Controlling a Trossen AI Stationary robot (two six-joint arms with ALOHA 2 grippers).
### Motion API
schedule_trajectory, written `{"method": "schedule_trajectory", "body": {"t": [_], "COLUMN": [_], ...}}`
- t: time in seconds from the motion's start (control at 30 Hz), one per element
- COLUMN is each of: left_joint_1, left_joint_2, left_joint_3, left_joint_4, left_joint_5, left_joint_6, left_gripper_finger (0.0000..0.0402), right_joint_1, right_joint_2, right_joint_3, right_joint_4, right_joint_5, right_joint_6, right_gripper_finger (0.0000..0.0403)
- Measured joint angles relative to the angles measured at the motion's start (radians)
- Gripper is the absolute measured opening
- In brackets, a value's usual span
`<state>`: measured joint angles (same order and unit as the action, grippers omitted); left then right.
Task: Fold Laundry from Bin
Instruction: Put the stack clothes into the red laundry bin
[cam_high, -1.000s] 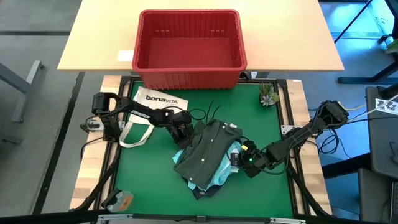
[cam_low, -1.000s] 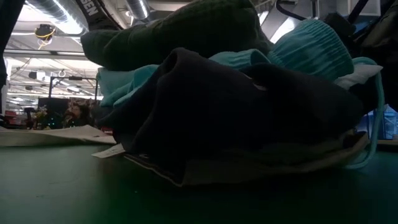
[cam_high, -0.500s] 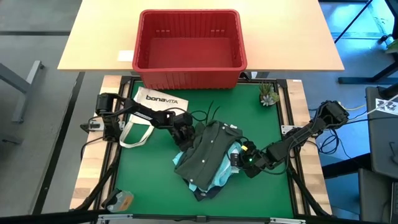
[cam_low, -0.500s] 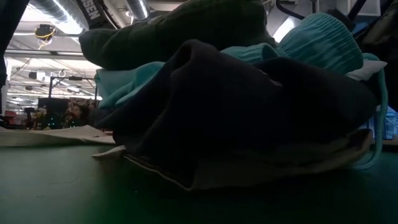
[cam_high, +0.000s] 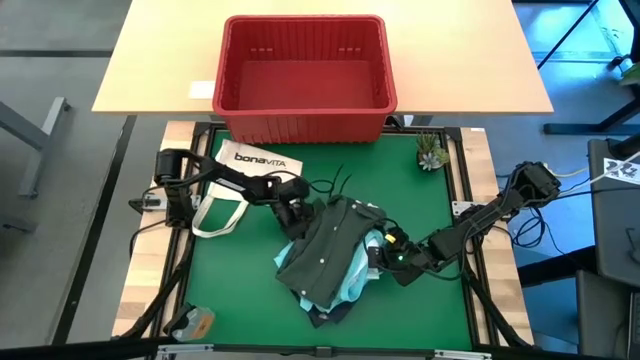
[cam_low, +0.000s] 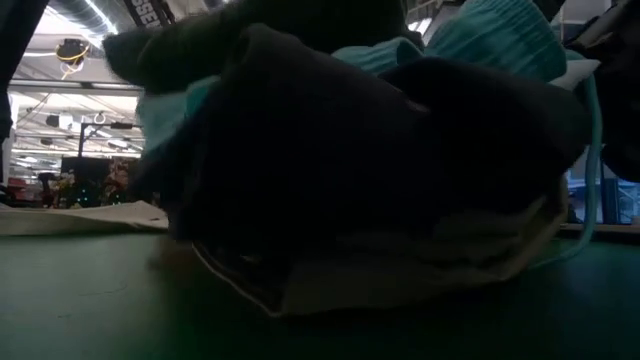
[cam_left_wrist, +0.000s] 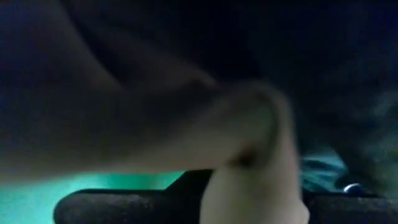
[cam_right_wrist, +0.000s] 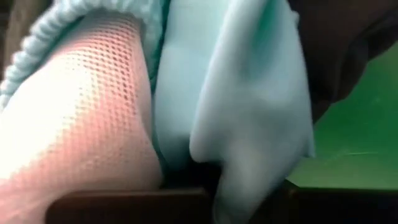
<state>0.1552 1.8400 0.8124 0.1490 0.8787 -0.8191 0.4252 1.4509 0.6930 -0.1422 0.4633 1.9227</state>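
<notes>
L gripper (cam_high: 292, 212) clamped on laundry (cam_high: 325, 258), "bonaVITA" tote (cam_high: 240, 175) beside.

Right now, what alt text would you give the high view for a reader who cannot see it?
A laundry pile lies on the green mat, the left gripper at its left edge and the right gripper at its right edge. The red bin stands empty behind; a white tote lies at left.

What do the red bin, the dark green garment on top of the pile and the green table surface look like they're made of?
The rectangular red bin looks like moulded plastic, matt: rigid slotted walls and a thick rim. The dark green garment looks like soft woven cloth, creased, with what seems to be a row of buttons. The green table surface looks like a matt mat, perhaps felt or rubber; I cannot tell which.
</notes>
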Motion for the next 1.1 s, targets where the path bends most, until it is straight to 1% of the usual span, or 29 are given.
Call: {"method": "schedule_trajectory", "body": {"t": [0.17, 0.43, 0.57, 0.67, 0.93, 1.1], "left_joint_1": [0.015, 0.029, 0.041, 0.048, 0.082, 0.1], "left_joint_2": [-0.016, -0.019, -0.02, -0.021, -0.106, -0.127], "left_joint_3": [0.0, 0.0, 0.0, 0.0, 0.002, 0.002], "left_joint_4": [0.029, 0.149, 0.193, 0.2, 0.199, 0.193], "left_joint_5": [0.071, 0.142, 0.148, 0.146, 0.141, 0.139], "left_joint_6": [-0.072, -0.193, -0.221, -0.223, -0.202, -0.212], "left_gripper_finger": [0.0009, 0.0008, 0.0008, 0.0008, 0.0008, 0.0008], "right_joint_1": [0.0, 0.0, -0.002, -0.009, -0.082, -0.141], "right_joint_2": [0.0, 0.001, 0.001, 0.001, 0.001, 0.0], "right_joint_3": [0.0, 0.0, -0.001, -0.001, 0.059, 0.096], "right_joint_4": [0.083, 0.165, 0.181, 0.205, 0.219, 0.212], "right_joint_5": [0.064, 0.149, 0.188, 0.218, 0.215, 0.172], "right_joint_6": [-0.003, -0.016, -0.025, -0.061, -0.208, -0.29], "right_gripper_finger": [0.0011, 0.0011, 0.0011, 0.0011, 0.0011, 0.0011]}}
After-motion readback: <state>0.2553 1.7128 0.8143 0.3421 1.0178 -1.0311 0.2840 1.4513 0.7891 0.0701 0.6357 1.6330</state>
